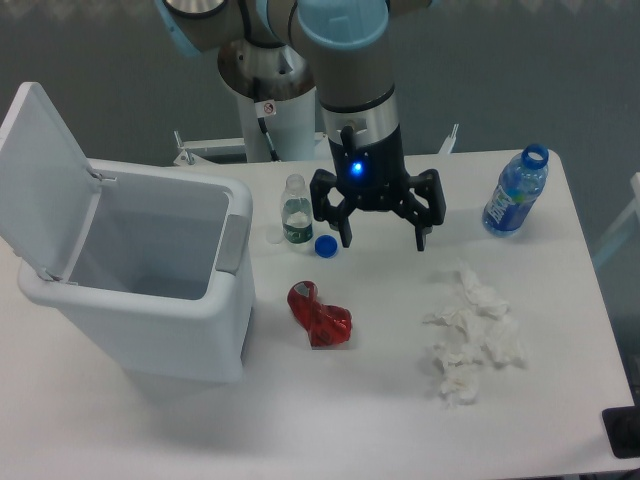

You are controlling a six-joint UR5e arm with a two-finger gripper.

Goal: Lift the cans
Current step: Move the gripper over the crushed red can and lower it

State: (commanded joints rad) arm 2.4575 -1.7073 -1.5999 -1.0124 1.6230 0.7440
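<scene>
Jaws spread wide and empty, the black two-finger gripper point(383, 238) hangs at upper centre as the dented shiny red metal can point(320, 314) lies untouched on the white tabletop point(380, 420) at lower centre, the approach apparently calling for a descent down-left.

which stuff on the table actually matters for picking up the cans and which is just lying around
Belongs to the job:
- crushed red can
- gripper, open, above the table

Just lying about:
- small clear bottle
- blue cap
- blue-labelled water bottle
- wadded white tissues
- white bin with its lid up
</scene>
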